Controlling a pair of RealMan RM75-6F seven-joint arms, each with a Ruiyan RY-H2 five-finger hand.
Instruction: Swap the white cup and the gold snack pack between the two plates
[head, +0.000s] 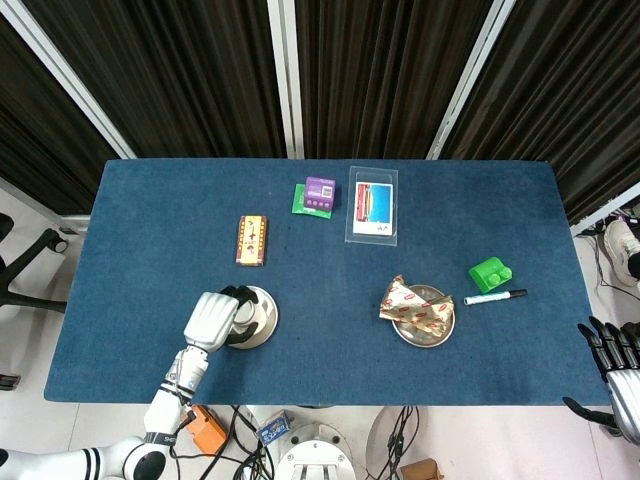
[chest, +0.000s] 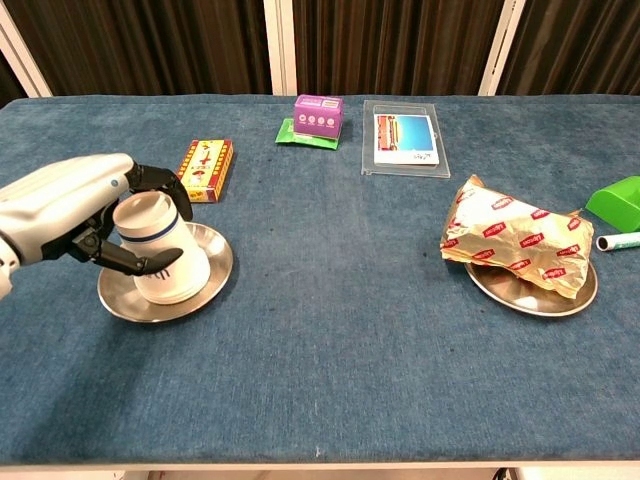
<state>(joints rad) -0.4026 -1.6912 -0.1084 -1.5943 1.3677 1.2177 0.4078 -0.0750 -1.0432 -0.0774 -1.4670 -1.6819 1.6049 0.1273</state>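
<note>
On the blue table (head: 150, 220), one left plate (chest: 205, 283) carries one white cup (chest: 165, 265), inverted and tilted slightly; the left hand (chest: 75, 210) wraps the cup, fingers curled round its far side and thumb against the near wall. One right plate (chest: 500, 290) carries one gold snack pack (chest: 515, 240), which overhangs the rim toward the table's middle. The right hand (head: 612, 372) hangs off the table's right edge, holding nothing, fingers apart.

Step in hand, as judged: securing the cup for the lift. To do it well, the grip should settle evenly round the cup's wall before rising, and the lift should go straight up so that the plate is not dragged; the tilt suggests the cup could slip or tip if it is squeezed off-centre.

Also present, one each: a clear card sleeve (chest: 405, 138), a red-and-yellow box (chest: 203, 170), a purple box (chest: 318, 114) resting on a green packet (chest: 290, 135), a green block (chest: 620, 200), a marker (head: 495, 296).
</note>
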